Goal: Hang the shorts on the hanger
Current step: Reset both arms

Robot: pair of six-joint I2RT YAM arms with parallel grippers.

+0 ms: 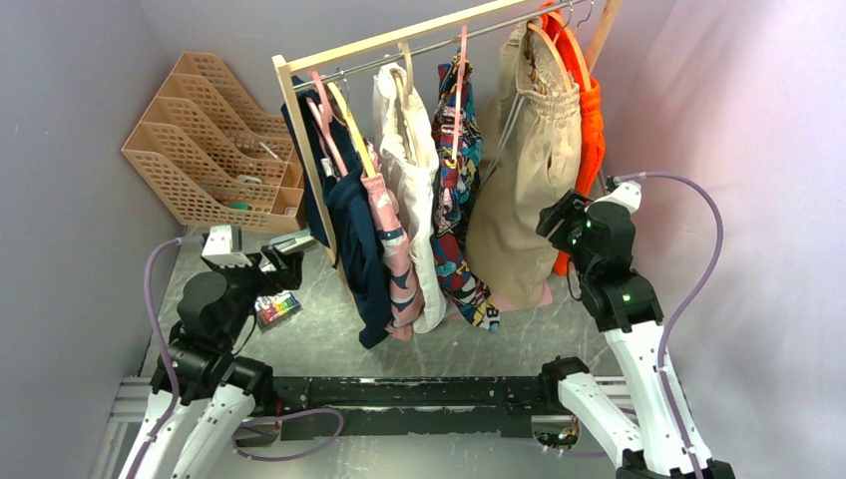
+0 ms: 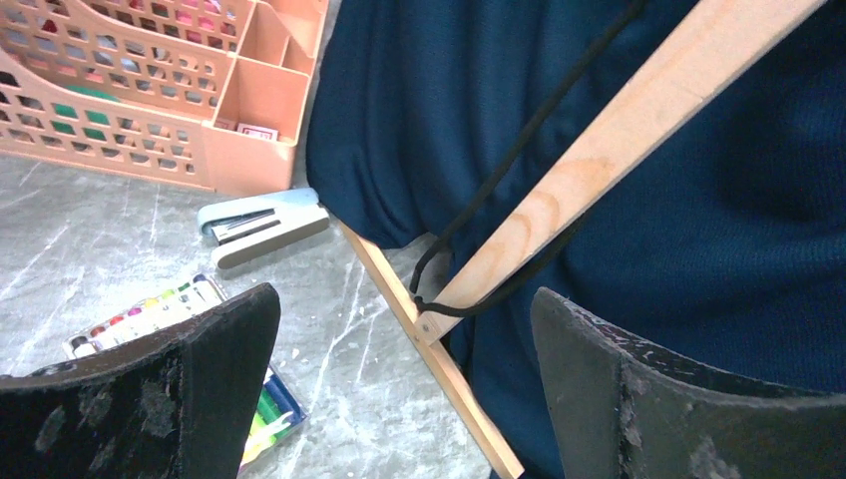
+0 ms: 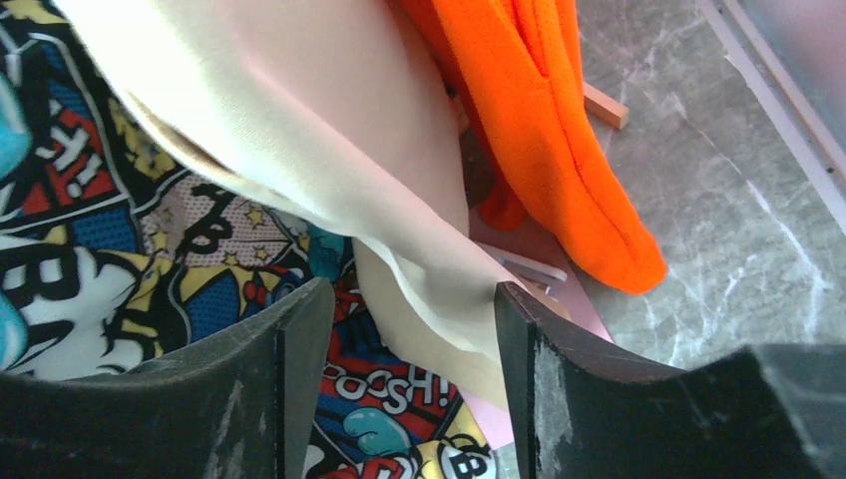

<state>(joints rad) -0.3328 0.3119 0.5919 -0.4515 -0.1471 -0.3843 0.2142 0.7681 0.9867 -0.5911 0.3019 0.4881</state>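
Top external view: pale lilac walls (image 1: 60, 120) close in a grey, marble-veined bench (image 1: 319, 339), and a wooden rack (image 1: 399, 35) stands across its middle. At the rack's right end the shorts (image 1: 524, 170) hang by their gathered waistband from the hanger (image 1: 547, 45), which is hooked on the rack's rail. Orange shorts (image 1: 591, 120) hang just behind them. At the rack's left end hangs a navy garment (image 1: 354, 239). A peach organizer (image 1: 200, 140) sits left of the rack against the wall.

The right fingers (image 3: 599, 399) stand apart at the rack's right end, with the shorts' lower edge in the gap but not pinched. The left fingers (image 2: 170, 399) are spread wide and hold nothing, near the rack's left leg. A stapler (image 2: 264, 225) and a paint box (image 2: 150, 314) lie on the bench just left of that leg.
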